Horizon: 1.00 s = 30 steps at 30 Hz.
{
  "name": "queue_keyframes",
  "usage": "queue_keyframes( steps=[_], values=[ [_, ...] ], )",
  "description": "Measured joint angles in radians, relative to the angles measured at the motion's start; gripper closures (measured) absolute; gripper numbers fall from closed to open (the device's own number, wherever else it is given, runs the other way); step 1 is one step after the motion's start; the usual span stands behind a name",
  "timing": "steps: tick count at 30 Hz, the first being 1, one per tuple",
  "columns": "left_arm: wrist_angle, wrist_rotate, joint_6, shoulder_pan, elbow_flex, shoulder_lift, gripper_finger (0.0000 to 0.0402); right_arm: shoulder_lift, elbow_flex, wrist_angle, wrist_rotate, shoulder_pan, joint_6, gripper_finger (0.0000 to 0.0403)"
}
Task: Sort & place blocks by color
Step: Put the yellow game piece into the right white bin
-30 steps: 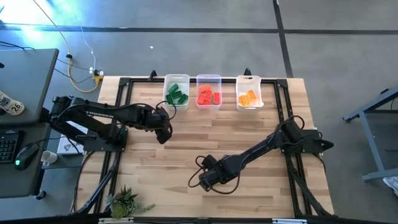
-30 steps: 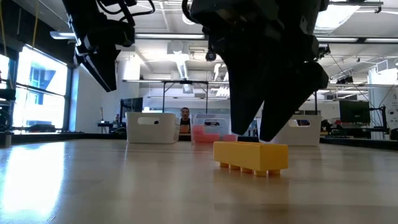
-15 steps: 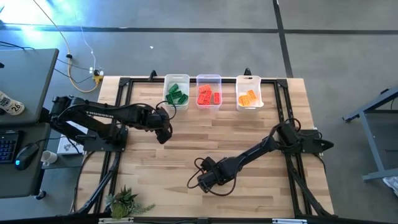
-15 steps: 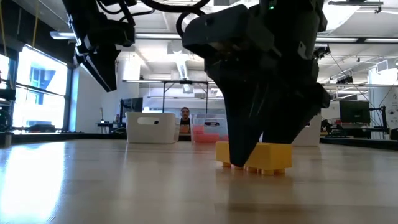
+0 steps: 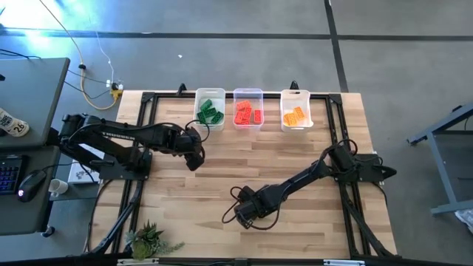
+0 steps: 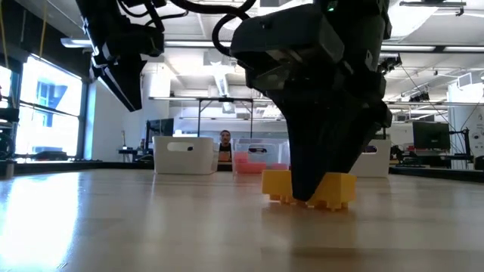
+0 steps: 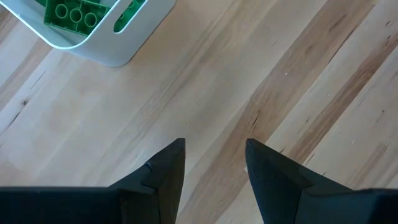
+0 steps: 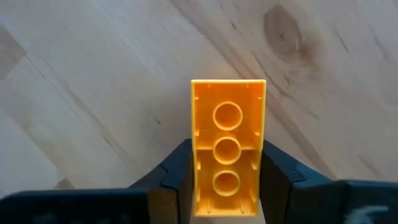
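One orange block (image 8: 227,146) lies upside down near the table's front middle, with its hollow underside up and its studs (image 6: 330,202) on the wood. My right gripper (image 5: 242,216) stands over it, shut on it. My left gripper (image 5: 194,159) hangs open above bare wood, just in front of the green bin (image 5: 210,109), with nothing between its fingers (image 7: 168,168). Other green, red and orange blocks lie in the three bins at the far edge. My right gripper pinches the orange block's two long sides (image 8: 195,180) between its two fingers, toward one end of the block. The fingers come from above, pointing down, and lie across the block. The block sits level, studs down on the table.
Three small white bins stand in a row at the far edge: green blocks on the left, red (image 5: 248,109) in the middle, orange (image 5: 295,111) on the right. A small plant (image 5: 148,240) sits at the near left corner. Bare wood lies between the arms.
My right gripper has come down over the orange block and shut on its long sides. The block has stayed on the table, nudged only slightly.
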Motion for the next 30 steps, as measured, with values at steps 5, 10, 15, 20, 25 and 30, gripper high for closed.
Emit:
queue_keyframes(
  steps=[5,10,15,20,25,30],
  values=[
    [0.000,0.000,0.001,0.000,0.000,0.000,0.0245,-0.002,0.000,-0.008,0.044,-0.017,-0.066,0.0296],
    [0.000,0.002,0.001,0.000,0.000,0.000,0.0245,-0.042,-0.003,-0.070,0.123,-0.047,-0.111,0.0296],
    [0.000,0.041,0.015,0.003,0.000,0.000,0.0245,-0.126,-0.003,-0.191,0.221,-0.092,-0.157,0.0296],
    [0.010,0.048,0.044,0.003,0.000,0.000,0.0245,-0.215,-0.003,-0.329,0.325,-0.165,-0.186,0.0296],
    [0.034,0.085,0.073,0.004,0.000,0.000,0.0245,-0.283,-0.003,-0.458,0.401,-0.254,-0.208,0.0296],
    [0.061,0.153,0.135,0.004,0.000,0.000,0.0245,-0.317,-0.003,-0.586,0.463,-0.367,-0.229,0.0296]
  ],
)
